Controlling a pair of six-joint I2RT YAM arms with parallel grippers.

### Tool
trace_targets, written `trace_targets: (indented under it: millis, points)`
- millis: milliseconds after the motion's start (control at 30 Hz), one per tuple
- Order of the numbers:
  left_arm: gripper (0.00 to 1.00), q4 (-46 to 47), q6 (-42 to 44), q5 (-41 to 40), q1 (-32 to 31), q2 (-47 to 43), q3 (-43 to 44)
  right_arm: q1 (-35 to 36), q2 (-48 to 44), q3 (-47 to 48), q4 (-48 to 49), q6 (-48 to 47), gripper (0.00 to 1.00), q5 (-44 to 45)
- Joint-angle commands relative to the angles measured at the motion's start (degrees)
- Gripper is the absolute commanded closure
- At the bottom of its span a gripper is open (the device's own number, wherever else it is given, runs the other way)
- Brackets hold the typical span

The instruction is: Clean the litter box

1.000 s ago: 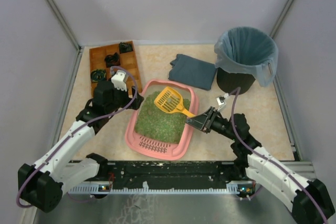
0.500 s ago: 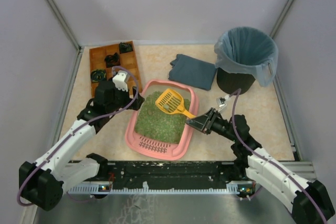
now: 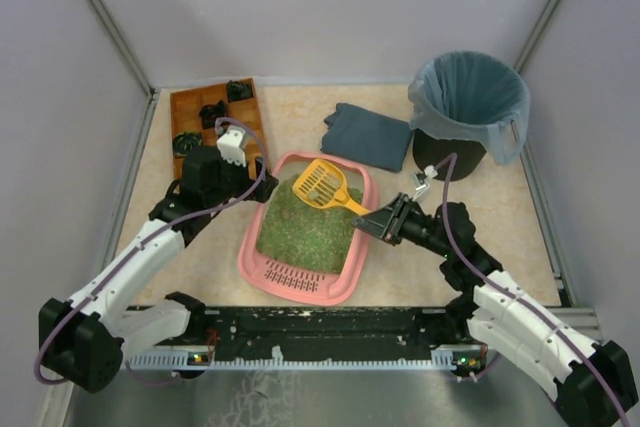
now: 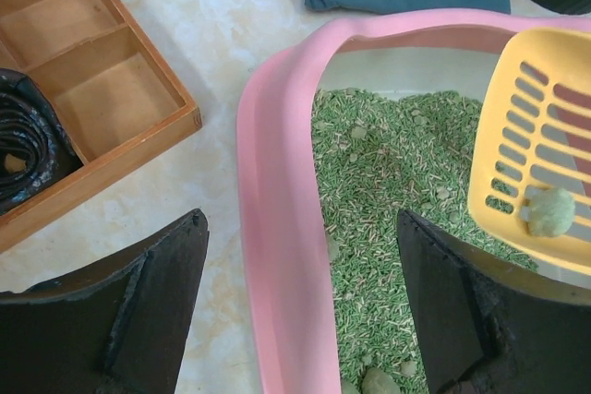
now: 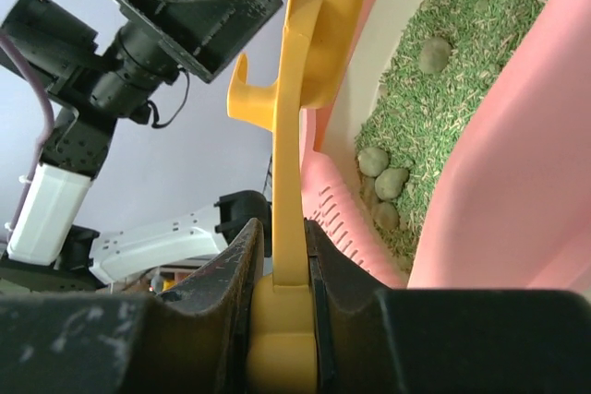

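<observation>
- Looking down from the top camera, the pink litter box [image 3: 246,247] lies on the table between the two arms, with its slotted grille end nearest the arm bases.
- The right gripper [image 3: 385,222] sits at the box's right rim, clamped on the handle of a yellow slotted scoop [image 3: 322,184] whose head is raised over the far half of the green litter [image 3: 305,227].
- The left gripper [image 3: 258,190] is at the box's far-left corner, jaws spread wide and holding nothing.
- Beyond the box are a folded blue-grey cloth [image 3: 368,135], a black bin with a blue-grey bag [image 3: 470,112] to the far right, and a wooden compartment tray [image 3: 190,107] to the far left.
- In the left wrist view, the open fingers [image 4: 148,302] straddle the box's pink rim [image 4: 277,228], and one green clump [image 4: 551,211] rests on the scoop [image 4: 517,117].
- In the right wrist view, the fingers [image 5: 231,283] pinch the scoop handle [image 5: 288,228] from both sides, and several clumps [image 5: 383,182] lie in the litter against the box wall [image 5: 499,182].
</observation>
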Motion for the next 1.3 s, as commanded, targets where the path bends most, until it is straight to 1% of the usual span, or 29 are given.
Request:
trace_targets:
  millis: [0, 100, 200, 333, 433, 600, 700, 733, 833, 967, 1033, 1167, 1267]
  points:
    - [0.13, 1.3, 1.16, 1.1, 0.1, 0.58, 1.26, -0.5, -0.2, 7.29, -1.86, -1.45, 1.0, 3.32]
    - [0.14, 0.97, 0.86, 1.3, 0.06, -0.29, 0.66, -2.19, 1.6, 12.46, -5.1, -3.13, 1.0, 3.36]
    - [0.13, 0.95, 0.0, 0.98, 0.09, -1.57, -0.45, -5.77, 3.93, 18.63, -8.25, -4.09, 1.0, 2.43]
    - [0.14, 0.51, -0.11, 0.78, 0.09, -2.48, -0.87, -14.16, 7.3, 26.74, -10.53, -3.38, 1.0, -0.1]
    - [0.13, 0.44, 0.09, 0.69, 0.05, -2.64, -0.79, -21.49, 9.18, 31.05, -10.97, -1.54, 1.0, -2.29]
    - [0.14, 0.09, 0.17, 0.95, 0.06, -2.55, -0.51, -34.26, 10.87, 34.63, -11.09, 1.69, 1.0, -5.43]
    - [0.14, -0.1, 0.19, 1.28, 0.11, -2.57, -0.55, -40.41, 11.67, 36.21, -12.99, 0.46, 1.0, -5.95]
    - [0.14, -0.13, 0.22, 1.27, 0.08, -2.64, -0.44, -42.43, 11.99, 36.94, -14.25, -0.74, 1.0, -5.61]
    - [0.14, -0.24, 0.26, 1.43, 0.04, -2.64, -0.39, -45.4, 12.98, 39.99, -20.16, -6.23, 1.0, -3.16]
    - [0.14, -0.3, 0.26, 1.7, 0.03, -2.43, -0.33, -45.69, 14.6, 46.7, -32.03, -17.71, 1.0, 5.68]
    - [0.14, -0.27, 0.28, 1.89, 0.03, -2.38, -0.18, -45.7, 15.81, 50.01, -36.26, -23.07, 1.0, 9.88]
    - [0.14, -0.26, 0.36, 2.46, 0.03, -2.18, -0.16, -45.7, 21.23, 59.19, -47.59, -36.51, 1.0, 14.49]
    - [0.14, -0.21, 0.36, 2.75, 0.06, -2.11, -0.21, -45.73, 25.15, 65.79, -54.1, -43.8, 1.0, 16.4]
